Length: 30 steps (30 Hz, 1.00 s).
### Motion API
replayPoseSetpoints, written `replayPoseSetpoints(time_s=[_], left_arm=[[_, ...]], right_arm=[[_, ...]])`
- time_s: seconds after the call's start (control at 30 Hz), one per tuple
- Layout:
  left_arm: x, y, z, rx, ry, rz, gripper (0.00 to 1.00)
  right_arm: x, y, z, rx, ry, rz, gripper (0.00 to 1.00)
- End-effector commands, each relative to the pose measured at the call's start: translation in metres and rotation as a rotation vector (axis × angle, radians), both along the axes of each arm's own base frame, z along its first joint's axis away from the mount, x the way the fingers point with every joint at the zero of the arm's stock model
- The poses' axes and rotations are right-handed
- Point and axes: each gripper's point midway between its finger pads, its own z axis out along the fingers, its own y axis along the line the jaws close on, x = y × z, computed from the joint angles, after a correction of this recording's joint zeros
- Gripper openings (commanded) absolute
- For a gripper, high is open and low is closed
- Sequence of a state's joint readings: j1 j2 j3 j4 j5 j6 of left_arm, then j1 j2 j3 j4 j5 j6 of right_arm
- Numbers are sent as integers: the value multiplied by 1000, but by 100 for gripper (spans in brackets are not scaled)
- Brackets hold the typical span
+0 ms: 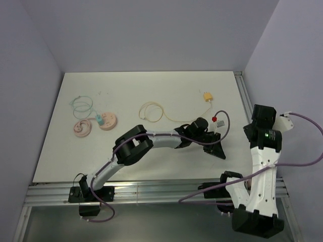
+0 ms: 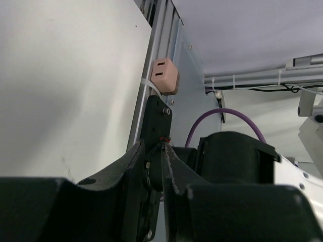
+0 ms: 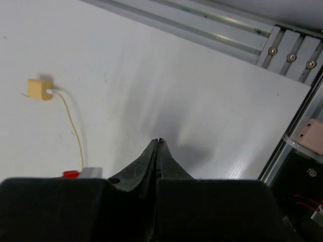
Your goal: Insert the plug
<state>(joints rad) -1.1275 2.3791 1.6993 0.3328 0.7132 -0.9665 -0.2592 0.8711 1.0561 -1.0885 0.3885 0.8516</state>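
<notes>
Our left gripper (image 2: 162, 145) sits nearly closed, and we cannot tell if it holds anything; a pink socket (image 2: 165, 75) lies beyond its tips. Our right gripper (image 3: 158, 142) is closed and empty, with the yellow plug (image 3: 40, 89) ahead to its left.

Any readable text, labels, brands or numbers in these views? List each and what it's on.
None: no word, number or sign can be read in any view.
Pink socket: two slots, no lettering visible.
Yellow connector: plain face, no marking visible.
Pink discs: too small to tell whether anything is printed on them.
</notes>
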Motion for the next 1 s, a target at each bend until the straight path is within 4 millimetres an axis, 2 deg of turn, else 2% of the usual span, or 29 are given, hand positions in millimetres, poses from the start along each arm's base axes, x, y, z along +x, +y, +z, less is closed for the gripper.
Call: replayPoseSetpoints(time_s=[0.0,0.03,0.07,0.1,0.2,0.23,0.27,0.33,0.37,0.43,0.5,0.53,0.6,0.63,0.67,0.73,0.8,0.83,0.93,0.97], left_arm=[[-36,-26,22,-84,-40,-99,25],[-39,-31,28,-100,-44,-107,25],[-43,-34,23,-95,-35,-113,25],[-50,-36,23,-96,-33,-125,25],[-50,-33,21,-69,-29,-94,24],[-49,-24,6,-24,-13,-71,23],[-39,-22,12,-13,-20,-10,22],[-24,-6,-3,70,-12,45,22],[-13,-1,1,85,-41,84,22],[0,17,-1,157,-48,140,21],[18,30,1,185,-59,217,20],[17,43,9,173,-61,235,20],[24,57,15,173,-56,284,21],[21,69,6,203,-48,296,21],[22,76,22,187,-50,316,21],[24,94,31,194,-49,361,21],[23,102,41,174,-43,373,22],[21,107,52,157,-45,367,23],[24,119,64,157,-63,374,24],[25,124,77,135,-76,383,24]], right_arm=[[2,-7,17,-53,-30,-1,0],[3,-9,19,-58,-25,-4,0],[2,-12,16,-70,1,-16,0],[3,-15,8,-61,47,-31,0],[-1,-20,-19,-5,184,-78,0],[-6,-25,-27,11,223,-125,0],[-19,-25,-36,28,293,-169,0],[-37,-40,-45,11,388,-342,0],[-52,-39,-48,11,464,-391,0],[-61,-42,-64,44,547,-454,0],[-54,-44,-82,100,538,-419,0],[-57,-36,-99,170,547,-400,0],[-61,-45,-107,192,494,-434,0],[-70,-44,-114,202,497,-448,0],[-73,-47,-115,196,467,-474,0],[-85,-50,-113,211,387,-555,0],[-97,-54,-105,201,317,-652,0],[-102,-55,-104,194,307,-685,0],[-128,-53,-107,209,316,-871,0],[-139,-48,-107,217,348,-923,0]])
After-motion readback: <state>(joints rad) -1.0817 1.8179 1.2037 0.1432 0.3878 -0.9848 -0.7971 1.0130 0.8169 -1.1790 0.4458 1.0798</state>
